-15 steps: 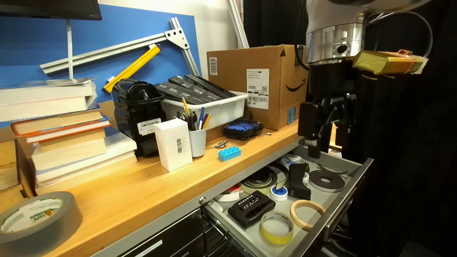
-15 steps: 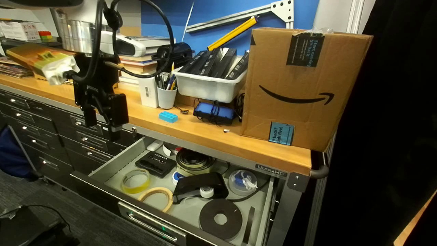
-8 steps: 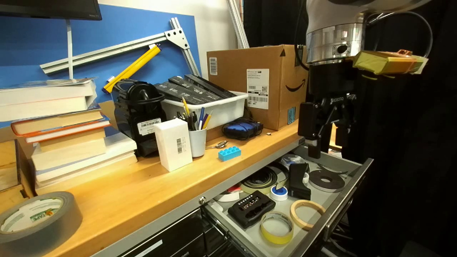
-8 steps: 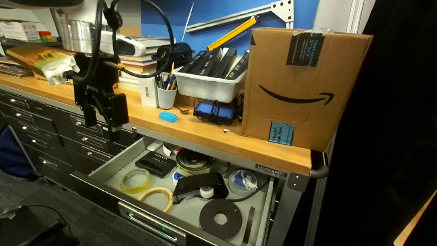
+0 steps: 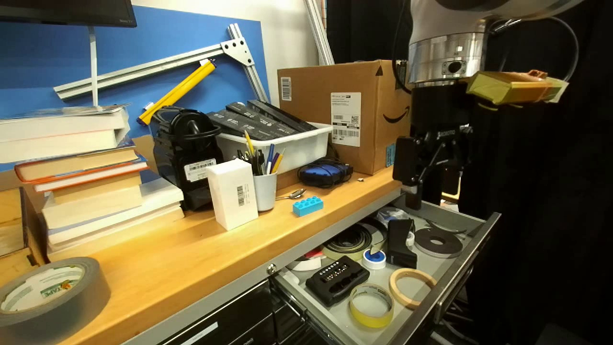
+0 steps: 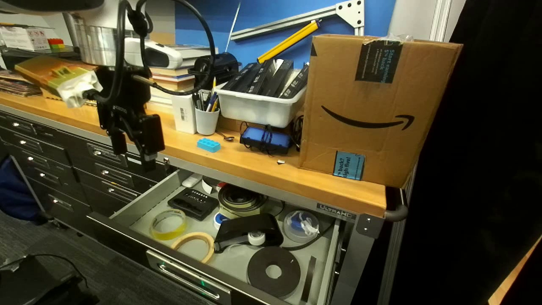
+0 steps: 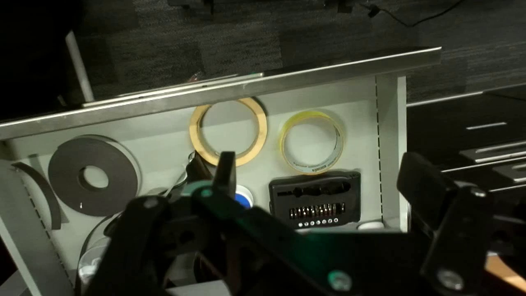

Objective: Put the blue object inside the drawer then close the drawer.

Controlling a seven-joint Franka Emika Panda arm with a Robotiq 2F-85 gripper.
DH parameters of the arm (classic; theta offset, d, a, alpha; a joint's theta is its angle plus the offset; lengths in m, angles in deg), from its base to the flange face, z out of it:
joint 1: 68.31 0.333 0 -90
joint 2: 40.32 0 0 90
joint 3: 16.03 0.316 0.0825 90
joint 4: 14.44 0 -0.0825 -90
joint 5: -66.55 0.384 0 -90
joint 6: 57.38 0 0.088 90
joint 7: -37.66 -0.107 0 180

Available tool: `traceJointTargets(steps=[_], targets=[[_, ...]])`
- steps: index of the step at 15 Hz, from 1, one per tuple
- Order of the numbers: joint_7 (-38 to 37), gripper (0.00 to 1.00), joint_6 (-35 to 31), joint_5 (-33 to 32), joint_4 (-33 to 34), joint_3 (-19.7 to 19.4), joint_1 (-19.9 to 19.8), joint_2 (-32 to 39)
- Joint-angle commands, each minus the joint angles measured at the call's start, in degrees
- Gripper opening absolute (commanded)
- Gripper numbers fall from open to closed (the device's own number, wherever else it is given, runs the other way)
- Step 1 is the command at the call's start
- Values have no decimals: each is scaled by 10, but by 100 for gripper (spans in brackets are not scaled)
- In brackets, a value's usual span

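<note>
The blue object [image 5: 308, 206] is a small light-blue studded brick on the wooden benchtop, also visible in an exterior view [image 6: 208, 145]. It is out of the wrist view. The drawer [image 5: 443, 292] stands pulled open below the bench edge; its front panel shows in an exterior view [image 6: 127, 240] and its front rim in the wrist view [image 7: 287, 81]. My gripper [image 5: 427, 191] hangs above the open drawer, apart from the brick, and also shows in an exterior view [image 6: 134, 151]. In the wrist view its fingers [image 7: 225, 170] are wide apart with nothing between them.
The drawer holds tape rolls [image 6: 274, 271], a black bit case [image 6: 193, 203] and a tape dispenser [image 6: 250, 231]. Near the brick stand a white box [image 5: 233, 194], a pen cup [image 5: 265, 191], a spoon [image 5: 297, 194] and a dark-blue device [image 5: 324, 173]. A cardboard box [image 6: 364, 97] stands behind.
My gripper has shifted slightly, a little left in one exterior view and a little right in the other. The blue brick and the drawer have not moved.
</note>
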Motion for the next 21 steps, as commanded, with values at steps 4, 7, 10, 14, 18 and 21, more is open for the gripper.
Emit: traceJointTargets(steps=[4,7,10,14,18,21], targets=[[-9,100,-48,-1,-11,-3,7,0],[-14,100,-59,-1,-15,-1,10,0],[-15,100,-61,0,-16,-1,10,0],[-15,100,-61,0,-16,-1,10,0],[-15,100,-61,0,-16,-1,10,0],[-15,100,-61,0,-16,-1,10,0]])
